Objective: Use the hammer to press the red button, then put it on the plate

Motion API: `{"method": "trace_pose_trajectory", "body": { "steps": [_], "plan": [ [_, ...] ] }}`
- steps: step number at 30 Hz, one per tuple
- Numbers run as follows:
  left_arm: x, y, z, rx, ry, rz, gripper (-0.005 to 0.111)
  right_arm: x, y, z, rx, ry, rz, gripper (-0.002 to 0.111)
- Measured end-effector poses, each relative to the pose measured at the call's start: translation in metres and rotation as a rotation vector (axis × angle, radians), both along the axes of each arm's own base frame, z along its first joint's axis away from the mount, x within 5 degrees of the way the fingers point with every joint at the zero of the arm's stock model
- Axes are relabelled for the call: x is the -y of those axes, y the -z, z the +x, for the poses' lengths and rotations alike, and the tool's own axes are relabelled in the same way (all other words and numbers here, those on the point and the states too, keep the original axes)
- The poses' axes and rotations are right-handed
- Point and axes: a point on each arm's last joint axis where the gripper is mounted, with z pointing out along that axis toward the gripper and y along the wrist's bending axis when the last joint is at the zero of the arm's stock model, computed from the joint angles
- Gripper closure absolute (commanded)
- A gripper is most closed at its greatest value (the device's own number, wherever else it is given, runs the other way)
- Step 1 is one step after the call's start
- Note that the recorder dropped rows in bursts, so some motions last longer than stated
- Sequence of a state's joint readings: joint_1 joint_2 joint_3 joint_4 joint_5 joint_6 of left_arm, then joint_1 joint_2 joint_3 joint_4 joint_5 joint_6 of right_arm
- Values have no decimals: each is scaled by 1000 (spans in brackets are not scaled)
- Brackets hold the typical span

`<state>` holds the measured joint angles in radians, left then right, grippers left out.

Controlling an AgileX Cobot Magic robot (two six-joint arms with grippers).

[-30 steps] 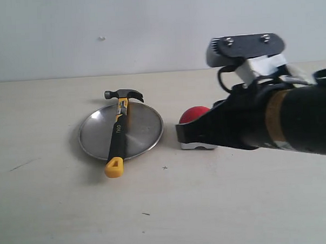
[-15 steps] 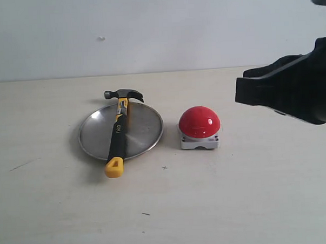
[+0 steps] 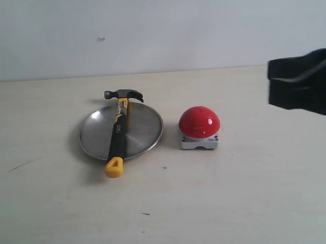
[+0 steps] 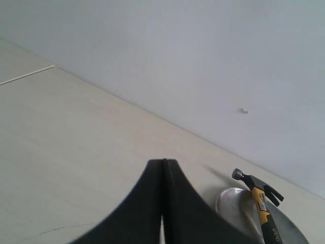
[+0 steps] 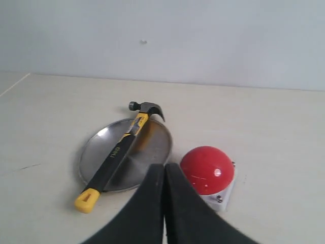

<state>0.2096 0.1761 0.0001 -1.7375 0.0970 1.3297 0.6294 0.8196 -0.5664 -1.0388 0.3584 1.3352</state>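
Note:
The hammer (image 3: pixel 117 136) lies across the silver plate (image 3: pixel 144 128), its steel head past the far rim and its yellow looped end over the near rim. The red button (image 3: pixel 199 122) stands on its grey base just right of the plate. My right gripper (image 3: pixel 272 85) hangs at the right edge, well clear of the button, shut and empty. Its wrist view shows the shut right gripper (image 5: pixel 164 165) in front of the hammer (image 5: pixel 119 147), plate (image 5: pixel 150 147) and red button (image 5: pixel 207 169). My left gripper (image 4: pixel 163 161) is shut with nothing in it, off to one side of the plate (image 4: pixel 231 198) and hammer (image 4: pixel 260 198).
A pale tabletop (image 3: pixel 167 208) runs back to a plain light wall (image 3: pixel 159 30). A few small dark specks mark the table near the front.
My right arm has pulled back to the right, uncovering the red button it was hiding. Hammer, plate and button have stayed put.

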Motion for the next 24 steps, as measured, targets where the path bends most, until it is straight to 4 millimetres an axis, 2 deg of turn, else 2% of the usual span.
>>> {"method": "trace_pose_trajectory", "body": {
  "steps": [3, 4, 6, 10, 13, 17, 24],
  "plan": [
    [0, 0, 0, 0, 0, 0, 107, 27, 14, -13, 13, 98, 18, 108],
    [0, 0, 0, 0, 0, 0, 107, 46, 26, -25, 25, 184, 39, 108],
    [0, 0, 0, 0, 0, 0, 107, 66, 42, -43, 61, 285, 57, 108],
    [0, 0, 0, 0, 0, 0, 107, 86, 70, -70, 149, 408, 50, 108],
    [0, 0, 0, 0, 0, 0, 107, 93, 88, -80, 189, 496, 70, 108],
    [0, 0, 0, 0, 0, 0, 107, 91, 107, -82, 179, 485, 58, 108],
    [0, 0, 0, 0, 0, 0, 107, 88, 106, -81, 191, 450, 100, 108]
  ]
}}
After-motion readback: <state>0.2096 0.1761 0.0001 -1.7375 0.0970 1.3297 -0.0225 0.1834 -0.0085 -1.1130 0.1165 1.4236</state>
